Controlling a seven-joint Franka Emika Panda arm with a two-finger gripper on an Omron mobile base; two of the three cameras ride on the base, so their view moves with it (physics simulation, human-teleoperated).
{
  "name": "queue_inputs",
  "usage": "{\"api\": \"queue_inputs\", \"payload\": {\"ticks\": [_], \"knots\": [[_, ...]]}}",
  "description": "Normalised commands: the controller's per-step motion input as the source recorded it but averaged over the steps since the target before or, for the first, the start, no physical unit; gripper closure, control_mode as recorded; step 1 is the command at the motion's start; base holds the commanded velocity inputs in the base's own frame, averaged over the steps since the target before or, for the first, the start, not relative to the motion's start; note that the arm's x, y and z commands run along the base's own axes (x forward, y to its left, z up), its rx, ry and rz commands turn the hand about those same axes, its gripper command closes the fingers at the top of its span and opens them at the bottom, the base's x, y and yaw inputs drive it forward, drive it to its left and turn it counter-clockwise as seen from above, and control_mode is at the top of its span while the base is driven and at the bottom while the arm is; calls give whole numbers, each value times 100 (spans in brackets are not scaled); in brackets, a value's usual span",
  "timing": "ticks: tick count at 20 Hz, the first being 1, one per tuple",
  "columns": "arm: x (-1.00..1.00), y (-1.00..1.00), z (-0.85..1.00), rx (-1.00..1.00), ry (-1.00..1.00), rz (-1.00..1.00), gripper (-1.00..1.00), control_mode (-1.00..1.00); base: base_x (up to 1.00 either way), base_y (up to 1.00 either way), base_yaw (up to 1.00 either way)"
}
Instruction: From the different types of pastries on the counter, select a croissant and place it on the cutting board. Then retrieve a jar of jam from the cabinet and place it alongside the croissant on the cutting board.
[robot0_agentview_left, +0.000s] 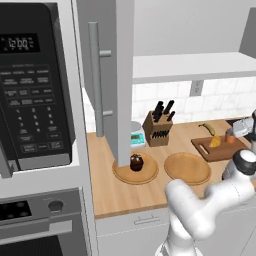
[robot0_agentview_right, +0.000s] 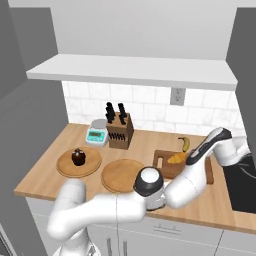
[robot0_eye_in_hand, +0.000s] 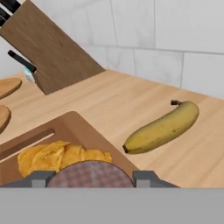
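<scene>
Counter (robot0_agentview_left: 125, 192): wooden, tiled wall behind.
Cutting board (robot0_agentview_left: 222, 150): carries the croissant (robot0_eye_in_hand: 57, 158).
Hand (robot0_eye_in_hand: 89, 177): pinching the jam jar (robot0_eye_in_hand: 89, 175) above the board.
Banana (robot0_eye_in_hand: 162, 129): beside the board.

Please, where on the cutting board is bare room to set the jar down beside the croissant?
The cutting board is bare at its handle end, left of the croissant. The counter lies open between knife block and banana. Around the croissant it is crowded: the tool holds the jar there.
</scene>
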Motion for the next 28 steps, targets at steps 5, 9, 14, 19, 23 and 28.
{"api": "queue_inputs", "payload": {"ticks": [5, 9, 14, 19, 23, 28], "knots": [[11, 0, -38, 0, 0, 3, -100, -100, 0, 0, 0], [0, 0, -9, 0, 0, 2, -100, -100, 0, 0, 0], [-1, -4, 0, 0, -4, 3, -100, -100, 0, 0, 0], [-13, -18, 24, 2, -11, 3, -100, -100, 0, 0, 0], [-33, -50, 51, 9, -12, 2, -100, -100, 0, 0, 0], [-66, -77, 25, 13, -14, 5, -100, -100, 0, 0, 0]]}}
